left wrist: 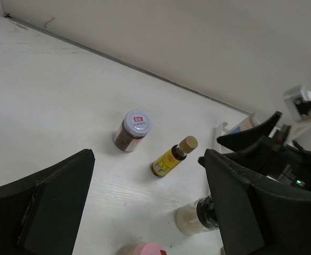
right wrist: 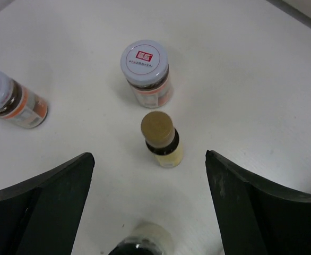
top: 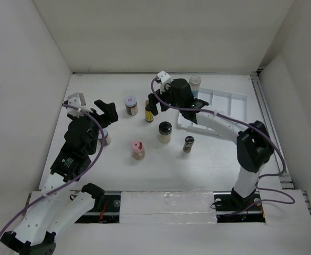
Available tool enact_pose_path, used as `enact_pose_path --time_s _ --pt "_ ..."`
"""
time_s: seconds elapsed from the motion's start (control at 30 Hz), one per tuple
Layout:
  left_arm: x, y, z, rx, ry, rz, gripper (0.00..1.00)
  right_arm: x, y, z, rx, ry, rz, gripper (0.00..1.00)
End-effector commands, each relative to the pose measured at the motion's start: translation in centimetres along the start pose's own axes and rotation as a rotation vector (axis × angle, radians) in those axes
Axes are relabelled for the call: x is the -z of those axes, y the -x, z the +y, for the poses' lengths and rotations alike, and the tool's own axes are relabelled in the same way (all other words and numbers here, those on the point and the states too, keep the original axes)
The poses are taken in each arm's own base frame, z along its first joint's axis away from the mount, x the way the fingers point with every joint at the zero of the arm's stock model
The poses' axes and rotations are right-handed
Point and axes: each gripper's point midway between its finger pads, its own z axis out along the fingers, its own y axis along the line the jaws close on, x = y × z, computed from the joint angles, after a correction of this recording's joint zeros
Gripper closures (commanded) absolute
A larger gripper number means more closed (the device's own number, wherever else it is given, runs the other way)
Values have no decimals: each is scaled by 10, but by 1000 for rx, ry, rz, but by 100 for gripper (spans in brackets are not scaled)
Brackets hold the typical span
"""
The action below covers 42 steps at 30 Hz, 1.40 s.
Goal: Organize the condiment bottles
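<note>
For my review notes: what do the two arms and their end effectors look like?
The left arm and right arm have white shells with black joints. A purple cable loops along each. The left end effector and right end effector are black with broad matte fingers.

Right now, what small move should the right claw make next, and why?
Probably lower the right gripper forward until it straddles the slim amber glass bottle with the tan cap and yellow label. Its jaws are open and empty, and that upright bottle stands just ahead of the gap, clear of the red-and-white-lidded jar beyond it.
</note>
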Motion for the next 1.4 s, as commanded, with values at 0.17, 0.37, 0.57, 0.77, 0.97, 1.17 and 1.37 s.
enact_pose_path --time_s 0.17,0.37,0.57,0.77,0.97,1.17,1.37 --pt "2 12 -8 34 -41 -42 19 -57 8 -4 13 40 -22 16" --pt "-6 2 -11 16 -40 -2 19 -75 -10 -16 -24 42 11 38" --pt "1 9 -12 23 -64 -28 19 -74 -4 -12 -39 30 -8 82" --pt "3 11 -12 27 -66 -35 19 -8 92 -14 9 -44 -229 84" --pt "1 7 -13 22 -70 -22 19 99 131 -70 -2 -255 -385 85" --pt "-3 2 -14 14 -70 -3 19 146 84 -155 -99 -459 -342 86" --pt "-7 -1 -17 7 -72 13 19 168 63 -228 -155 -620 -315 87"
